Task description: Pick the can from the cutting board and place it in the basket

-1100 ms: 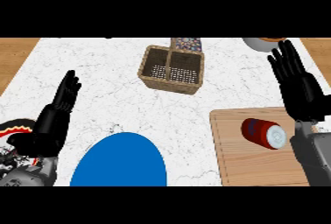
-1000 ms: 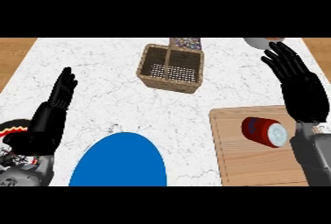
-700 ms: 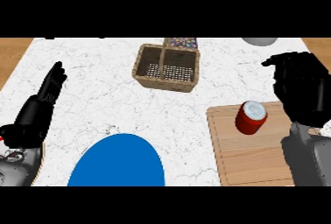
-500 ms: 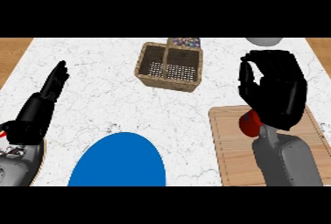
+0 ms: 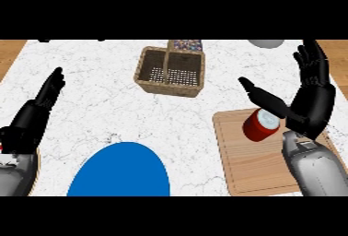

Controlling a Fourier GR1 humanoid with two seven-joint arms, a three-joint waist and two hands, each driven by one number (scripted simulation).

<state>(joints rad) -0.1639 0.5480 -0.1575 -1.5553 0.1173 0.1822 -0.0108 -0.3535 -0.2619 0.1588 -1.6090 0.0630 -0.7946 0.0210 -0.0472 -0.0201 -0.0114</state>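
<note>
The right hand (image 5: 314, 103) stands wide open at the right side of the view: fingers straight and pointing up, thumb stretched out to the left, nothing held.

The can (image 5: 262, 125) lies just left of that hand's wrist and under the thumb. It is red with a pale top, and no finger curls round it. Whether the thumb's base touches it cannot be told. The can stands on the far-left part of the board (image 5: 252, 170), a wooden slab that runs down beneath the right forearm.

The basket (image 5: 170, 71) sits well to the left of the right hand and higher up, apart from the board. It is woven, and a divider splits it into two compartments.

The left hand (image 5: 37, 115) rests open at the left edge, fingers straight and pointing up, far from the can.

A blue plate (image 5: 119, 173) lies to its right, low in the view.

All of this sits on a white marbled counter (image 5: 102, 92) with wood showing past its far corners. A grey rounded thing (image 5: 267, 43) lies above the right thumb at the far edge, and a speckled thing (image 5: 185, 44) shows just behind the basket.
</note>
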